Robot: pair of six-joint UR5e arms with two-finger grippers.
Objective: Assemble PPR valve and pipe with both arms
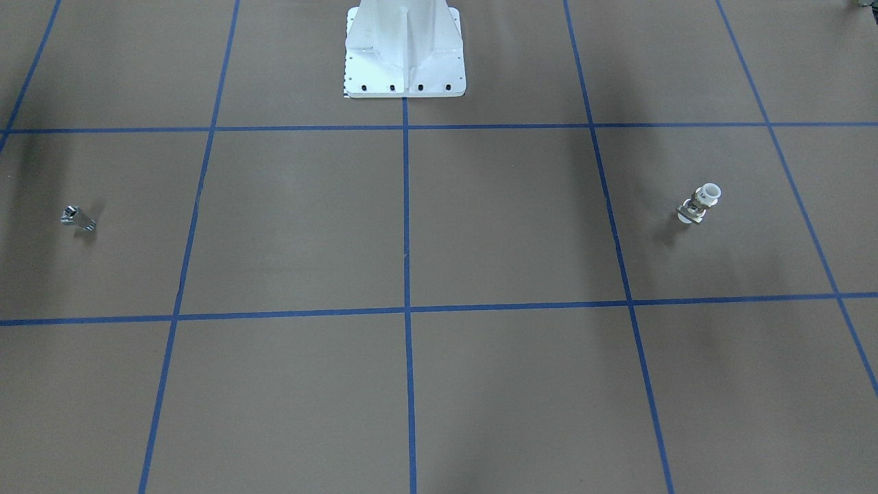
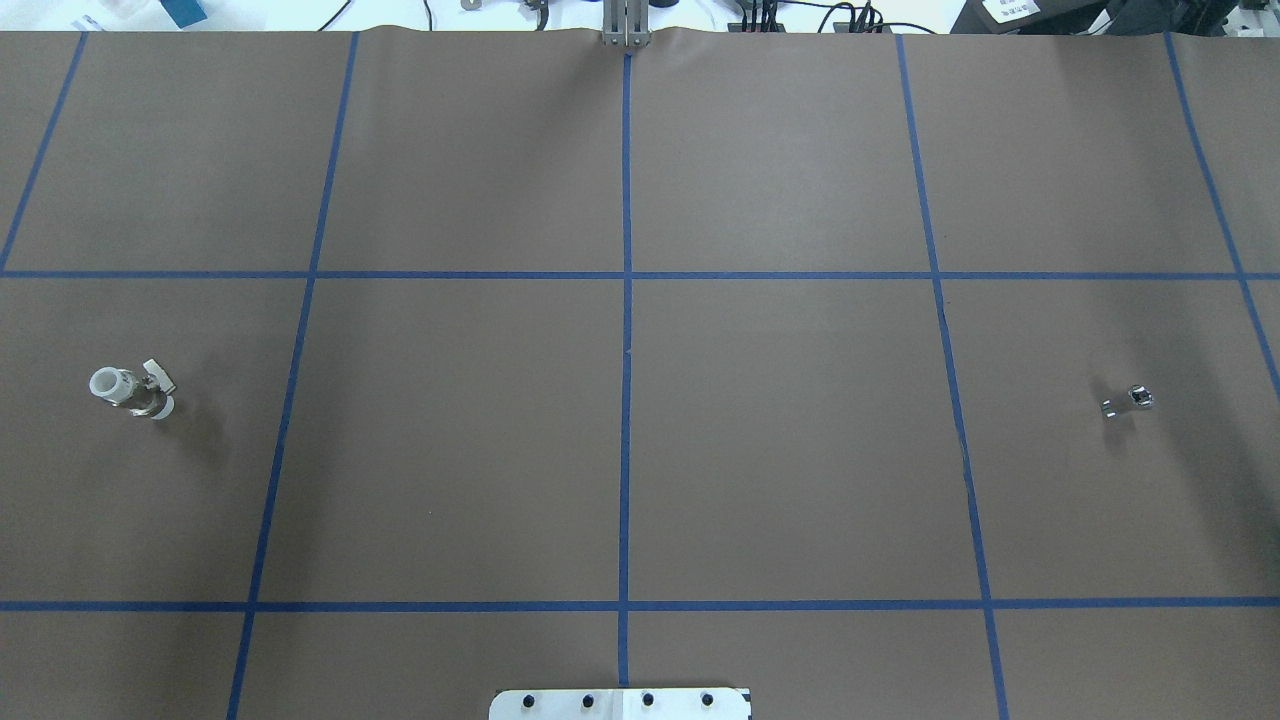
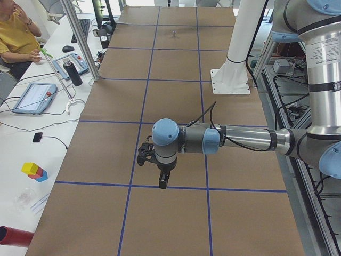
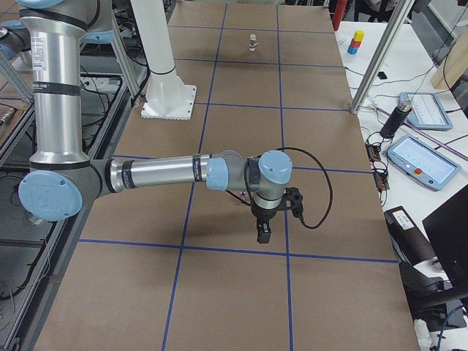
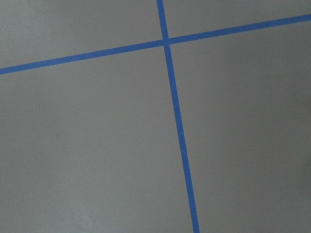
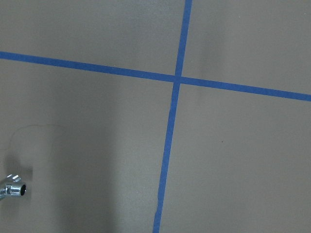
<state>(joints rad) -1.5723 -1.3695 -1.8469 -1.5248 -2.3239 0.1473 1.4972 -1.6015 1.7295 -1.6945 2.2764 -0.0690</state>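
The PPR valve (image 2: 132, 388), with a white collar and a metal middle, stands on the brown table at the left of the overhead view. It also shows in the front view (image 1: 699, 204) and far off in the right side view (image 4: 252, 42). The pipe (image 2: 1128, 401), a tiny chrome fitting, lies at the right; it also shows in the front view (image 1: 77, 218), the left side view (image 3: 174, 34) and the right wrist view (image 6: 12, 187). The left gripper (image 3: 162, 180) and the right gripper (image 4: 263, 232) hang high above the table, and I cannot tell whether they are open or shut.
The white pedestal (image 1: 405, 62) stands at the robot's edge of the table. Blue tape lines (image 2: 626, 350) mark a grid on the brown cover. A side bench holds tablets (image 3: 32, 97), a bottle (image 3: 75, 73) and coloured blocks (image 3: 34, 170). A person in yellow (image 3: 16, 37) sits there.
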